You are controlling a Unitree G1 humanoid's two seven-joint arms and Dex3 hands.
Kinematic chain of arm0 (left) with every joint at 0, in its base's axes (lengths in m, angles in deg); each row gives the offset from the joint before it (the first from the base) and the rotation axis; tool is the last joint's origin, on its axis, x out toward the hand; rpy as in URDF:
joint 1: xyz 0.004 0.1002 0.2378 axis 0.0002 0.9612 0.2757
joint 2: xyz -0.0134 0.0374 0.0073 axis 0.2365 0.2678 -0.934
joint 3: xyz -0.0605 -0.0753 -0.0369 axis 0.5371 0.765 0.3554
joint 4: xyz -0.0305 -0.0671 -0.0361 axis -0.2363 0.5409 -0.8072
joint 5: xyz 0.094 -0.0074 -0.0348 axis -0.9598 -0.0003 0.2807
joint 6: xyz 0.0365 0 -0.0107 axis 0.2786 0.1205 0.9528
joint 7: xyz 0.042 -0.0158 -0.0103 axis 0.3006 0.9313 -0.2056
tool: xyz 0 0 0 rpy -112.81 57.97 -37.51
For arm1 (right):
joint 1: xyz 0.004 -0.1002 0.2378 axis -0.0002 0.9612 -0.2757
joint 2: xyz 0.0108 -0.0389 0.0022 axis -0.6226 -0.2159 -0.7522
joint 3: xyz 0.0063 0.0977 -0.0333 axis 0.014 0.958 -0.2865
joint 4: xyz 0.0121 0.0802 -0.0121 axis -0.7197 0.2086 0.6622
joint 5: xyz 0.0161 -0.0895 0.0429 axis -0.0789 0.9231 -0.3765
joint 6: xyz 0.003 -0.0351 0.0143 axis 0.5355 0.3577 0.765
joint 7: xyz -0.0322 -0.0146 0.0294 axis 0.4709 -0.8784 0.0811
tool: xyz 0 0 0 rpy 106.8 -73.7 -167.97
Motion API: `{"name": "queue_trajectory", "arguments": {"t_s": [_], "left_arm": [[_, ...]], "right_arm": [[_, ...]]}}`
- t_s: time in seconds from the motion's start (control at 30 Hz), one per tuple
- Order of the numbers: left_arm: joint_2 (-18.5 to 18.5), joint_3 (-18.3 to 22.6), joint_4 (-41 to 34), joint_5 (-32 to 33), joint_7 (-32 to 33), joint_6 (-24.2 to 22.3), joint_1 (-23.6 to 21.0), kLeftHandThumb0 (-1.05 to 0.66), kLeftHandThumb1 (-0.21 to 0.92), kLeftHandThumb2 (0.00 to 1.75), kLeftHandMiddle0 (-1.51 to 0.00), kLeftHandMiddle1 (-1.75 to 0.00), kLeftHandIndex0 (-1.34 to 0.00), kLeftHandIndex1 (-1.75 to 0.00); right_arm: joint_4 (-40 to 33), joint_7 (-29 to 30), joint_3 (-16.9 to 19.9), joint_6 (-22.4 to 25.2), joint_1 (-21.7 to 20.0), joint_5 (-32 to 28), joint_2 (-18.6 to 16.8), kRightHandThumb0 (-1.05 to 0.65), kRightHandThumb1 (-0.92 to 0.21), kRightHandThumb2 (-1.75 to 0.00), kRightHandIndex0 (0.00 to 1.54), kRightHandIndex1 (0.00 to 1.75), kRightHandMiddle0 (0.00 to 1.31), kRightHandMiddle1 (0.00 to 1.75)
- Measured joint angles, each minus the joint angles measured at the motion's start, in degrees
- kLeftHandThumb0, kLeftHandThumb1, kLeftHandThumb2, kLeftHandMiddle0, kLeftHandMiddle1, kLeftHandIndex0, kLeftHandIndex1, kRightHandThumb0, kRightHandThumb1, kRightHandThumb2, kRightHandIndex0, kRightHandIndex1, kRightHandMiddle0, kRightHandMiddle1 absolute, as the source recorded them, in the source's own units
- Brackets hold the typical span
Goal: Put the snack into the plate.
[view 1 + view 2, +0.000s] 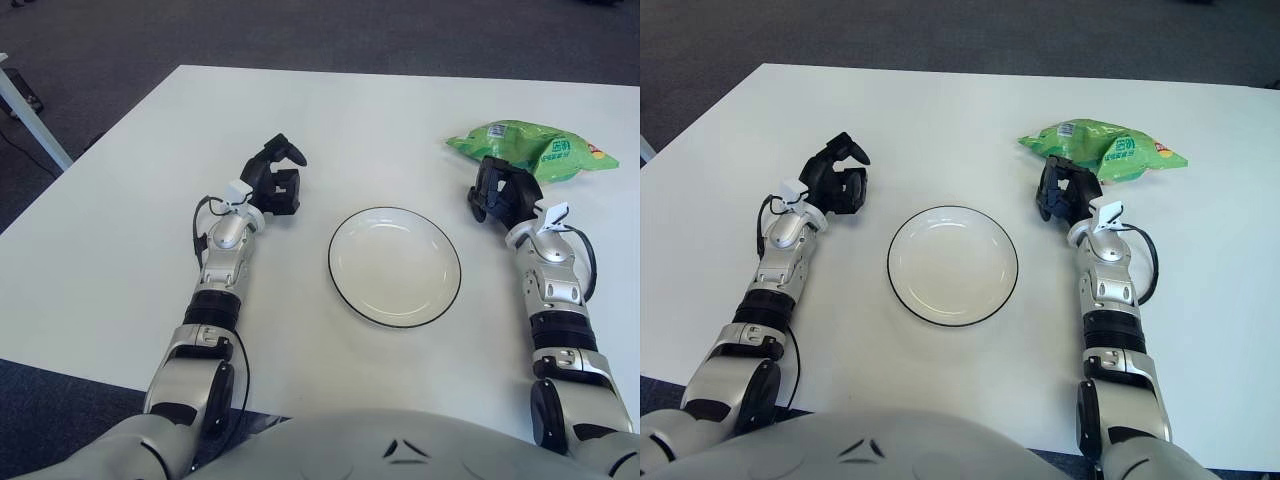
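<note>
1. The snack [532, 148] is a crinkled, glossy green bag with small printed labels, puffed and irregular in outline, lying flat on the far right part of the table [120, 250].
2. The right hand [503, 191] is dark and blocky and sits just in front of the bag's near edge. Its fingers reach the bag, but whether they press it or merely stand against it cannot be told, nor whether they are apart or closed.
3. The plate [345, 285] is round, white and shallow with a thin dark rim. It sits between the two forearms, near the bag but apart from it.
4. The left hand [273, 178] shows to the left of the plate, its dark fingers loosely curled around nothing.
5. The table is smooth, matte white.
</note>
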Motion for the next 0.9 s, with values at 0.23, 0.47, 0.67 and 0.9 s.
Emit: {"name": "queue_trajectory", "arguments": {"t_s": [0.23,0.47,0.67,0.9], "left_arm": [[0.03,0.36,0.23,0.17,-0.02,-0.29,-0.08,-0.45,0.39,1.22,-1.26,-1.75,-0.55,-1.75],[0.02,0.53,0.59,0.17,-0.01,-0.46,-0.20,-0.45,0.40,1.21,-1.26,-1.75,-0.55,-1.75],[0.03,0.53,0.79,0.16,-0.03,-0.46,-0.28,-0.45,0.41,1.20,-1.25,-1.75,-0.54,-1.75],[-0.01,0.43,1.13,0.09,-0.03,-0.39,-0.47,-0.45,0.41,1.20,-1.26,-1.75,-0.54,-1.75]], "right_arm": [[0.56,2.12,-0.12,-1.90,-0.15,0.43,-0.03,-0.44,-0.67,-1.00,1.33,1.75,1.02,1.75],[1.63,4.28,-0.59,-3.91,-0.61,2.26,0.01,-0.44,-0.62,-1.02,1.28,1.75,0.95,1.75],[2.46,5.56,-1.55,-5.71,-0.86,4.09,0.23,-0.44,-0.60,-1.02,1.27,1.75,0.94,1.75],[2.65,6.53,-2.48,-7.18,-0.84,6.24,0.67,-0.45,-0.59,-1.02,1.26,1.75,0.94,1.75]]}}
